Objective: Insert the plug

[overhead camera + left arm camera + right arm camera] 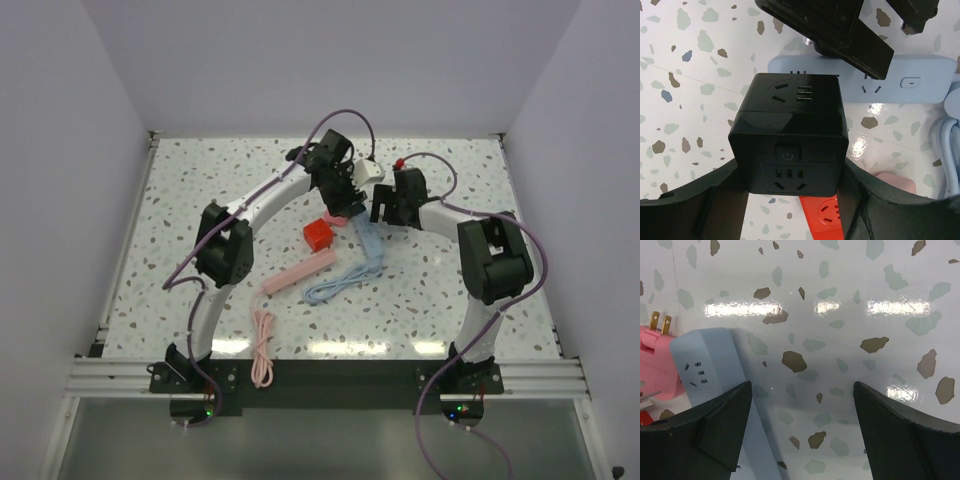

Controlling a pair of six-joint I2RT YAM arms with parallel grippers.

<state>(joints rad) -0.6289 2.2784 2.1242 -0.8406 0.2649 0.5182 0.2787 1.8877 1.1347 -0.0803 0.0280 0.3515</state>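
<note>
A black cube socket (790, 135) hangs above the table with my left gripper (790, 176) shut on its sides. A power button and outlet holes on it face the camera. In the top view the left gripper (335, 190) is at mid-table, just behind a red cube socket (318, 235). The pink plug (655, 362), with two brass prongs, lies beside the end of a light blue power strip (705, 365). My right gripper (801, 387) stands open over bare table to the right of that strip, with nothing between its fingers.
The blue strip (368, 240) trails a blue cable (340, 283) toward the front. A pink power strip (300, 272) and its coiled pink cable (263, 350) lie front left. A white object (368, 172) sits behind the grippers. The right gripper (840, 30) hangs close above the table.
</note>
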